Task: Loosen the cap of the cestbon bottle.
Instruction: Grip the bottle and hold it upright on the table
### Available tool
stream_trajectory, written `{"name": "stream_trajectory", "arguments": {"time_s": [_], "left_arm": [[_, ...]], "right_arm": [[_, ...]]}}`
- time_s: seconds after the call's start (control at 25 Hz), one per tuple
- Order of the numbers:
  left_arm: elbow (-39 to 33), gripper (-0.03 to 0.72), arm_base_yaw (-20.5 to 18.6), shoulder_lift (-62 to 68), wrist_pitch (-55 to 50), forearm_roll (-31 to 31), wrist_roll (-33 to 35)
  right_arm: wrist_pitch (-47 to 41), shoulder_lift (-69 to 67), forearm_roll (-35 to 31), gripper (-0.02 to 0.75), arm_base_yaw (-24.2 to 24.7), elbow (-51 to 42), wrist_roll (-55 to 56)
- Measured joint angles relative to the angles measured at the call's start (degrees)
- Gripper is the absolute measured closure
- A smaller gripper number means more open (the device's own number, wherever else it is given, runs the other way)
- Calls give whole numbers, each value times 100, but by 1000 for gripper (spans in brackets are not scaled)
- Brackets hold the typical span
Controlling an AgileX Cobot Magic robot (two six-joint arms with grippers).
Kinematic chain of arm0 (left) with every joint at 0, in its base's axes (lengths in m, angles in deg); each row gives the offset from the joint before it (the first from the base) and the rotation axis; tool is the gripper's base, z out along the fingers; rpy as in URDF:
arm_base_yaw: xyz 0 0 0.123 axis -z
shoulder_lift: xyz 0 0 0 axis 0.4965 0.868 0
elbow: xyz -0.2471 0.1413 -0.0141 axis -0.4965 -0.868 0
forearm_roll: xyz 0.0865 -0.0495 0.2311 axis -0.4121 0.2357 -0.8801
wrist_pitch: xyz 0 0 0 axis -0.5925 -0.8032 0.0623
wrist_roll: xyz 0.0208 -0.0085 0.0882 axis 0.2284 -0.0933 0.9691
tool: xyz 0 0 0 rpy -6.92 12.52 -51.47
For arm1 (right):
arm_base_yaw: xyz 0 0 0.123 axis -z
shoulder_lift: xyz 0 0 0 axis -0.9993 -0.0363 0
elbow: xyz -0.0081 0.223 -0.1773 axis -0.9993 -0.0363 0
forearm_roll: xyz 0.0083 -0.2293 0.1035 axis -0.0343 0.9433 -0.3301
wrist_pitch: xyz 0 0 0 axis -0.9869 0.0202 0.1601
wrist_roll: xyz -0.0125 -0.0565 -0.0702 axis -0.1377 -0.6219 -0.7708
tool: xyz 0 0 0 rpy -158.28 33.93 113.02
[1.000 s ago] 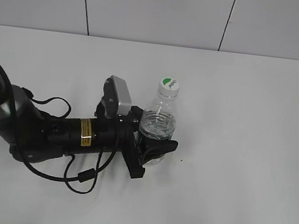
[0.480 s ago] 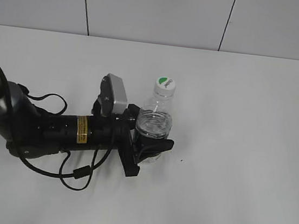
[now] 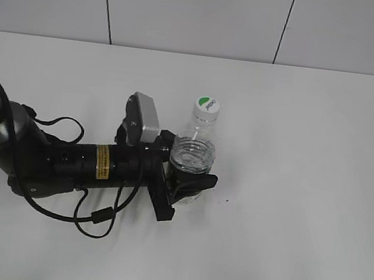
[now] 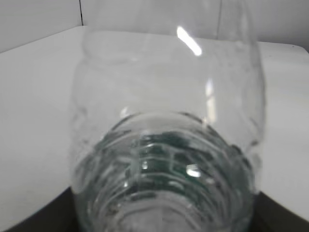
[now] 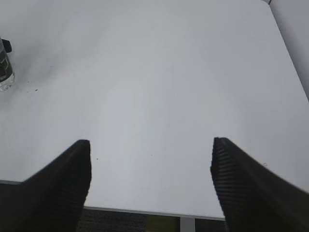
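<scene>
A clear cestbon bottle (image 3: 194, 156) stands upright near the middle of the white bench (image 3: 307, 161), its white cap (image 3: 206, 105) with a green mark at the top. The left pincer (image 3: 188, 184), reaching in from nine o'clock, is clamped around the bottle's lower body. The right pincer (image 5: 149, 179) hangs spread wide over bare bench, with the bottle at its ten o'clock.

Cap (image 3: 206, 105) on bottle (image 3: 194, 153) — upright.

White cap (image 3: 207, 106) with a green mark; clear bottle (image 3: 195, 151); black left claw (image 3: 186, 182); yellow arm sticker (image 3: 103, 163); white tabletop (image 3: 307, 161).
</scene>
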Motion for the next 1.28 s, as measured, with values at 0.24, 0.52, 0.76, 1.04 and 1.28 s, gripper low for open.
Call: {"name": "stream_trajectory", "arguments": {"time_s": [0.24, 0.52, 0.76, 1.04, 1.28], "left_arm": [[0, 287, 0, 0, 0, -4, 0], [0, 287, 0, 0, 0, -4, 0], [0, 287, 0, 0, 0, -4, 0], [0, 287, 0, 0, 0, -6, 0], [0, 287, 0, 0, 11, -11, 0]], "right_arm": [[0, 0, 0, 148, 0, 0, 0], [0, -137, -41, 148, 0, 45, -243], [17, -1588, -216, 148, 0, 768, -511], [-467, -3952, -791, 148, 0, 2414, -511], [-656, -5885, -1322, 148, 0, 3882, -208]]}}
